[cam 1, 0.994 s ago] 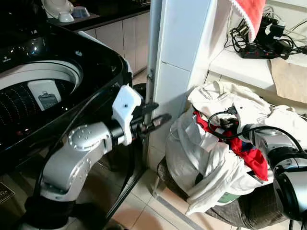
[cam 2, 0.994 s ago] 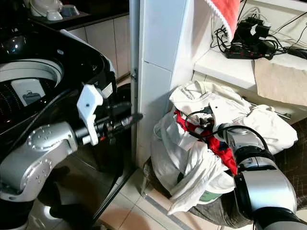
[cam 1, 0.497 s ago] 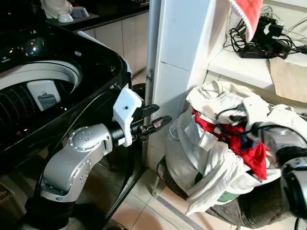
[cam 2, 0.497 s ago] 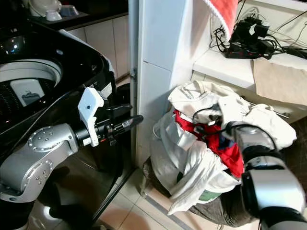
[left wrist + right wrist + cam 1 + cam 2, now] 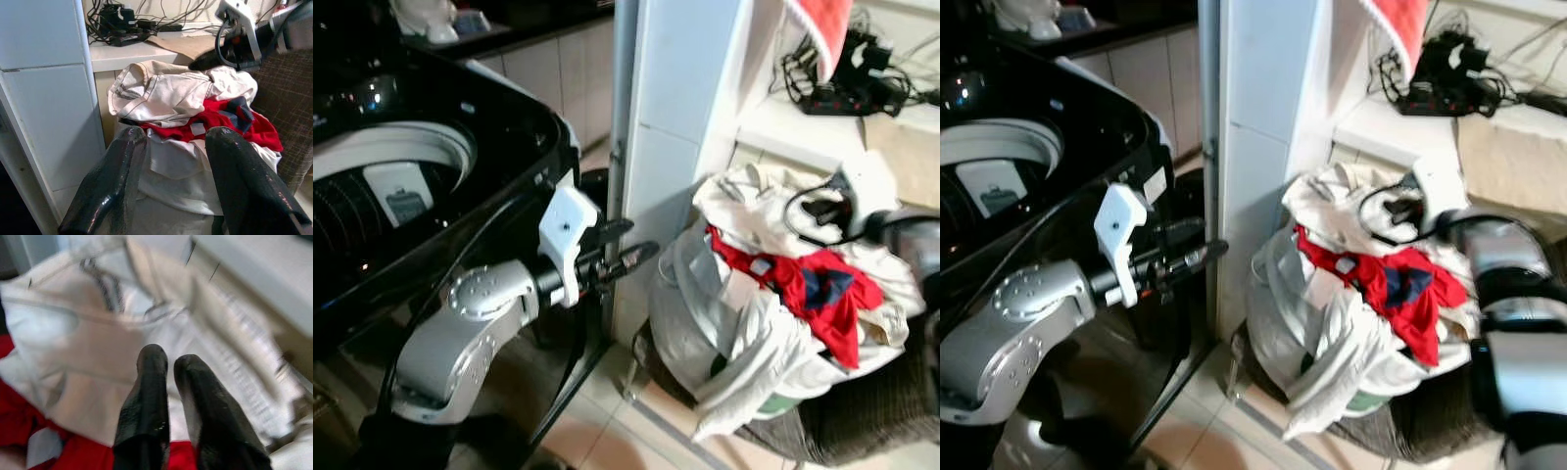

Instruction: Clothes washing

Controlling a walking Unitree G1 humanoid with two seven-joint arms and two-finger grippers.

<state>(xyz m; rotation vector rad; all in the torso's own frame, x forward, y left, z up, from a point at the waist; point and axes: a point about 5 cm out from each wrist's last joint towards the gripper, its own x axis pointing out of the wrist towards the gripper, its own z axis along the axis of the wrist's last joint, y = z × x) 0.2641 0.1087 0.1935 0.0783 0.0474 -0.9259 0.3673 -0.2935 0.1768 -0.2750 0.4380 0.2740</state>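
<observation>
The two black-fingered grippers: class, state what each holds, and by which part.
Nothing is held. The left gripper is open in mid-air, aimed at the laundry pile. The right gripper hovers over the crumpled cream-white cotton garment, fingers nearly together, nothing between them.

A white tiled pillar [image 5: 680, 127] rises from the pale tiled floor [image 5: 636, 436] beside a white shelf [image 5: 803, 132].

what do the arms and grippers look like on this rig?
Silver metal arms with round jointed housings ringed by small bolts. The left gripper has two long glossy black fingers behind an angular white plastic wrist bracket, with black cables looping along the arm. The right gripper has matching rounded black fingers, a white bracket and a black cable loop.
</observation>
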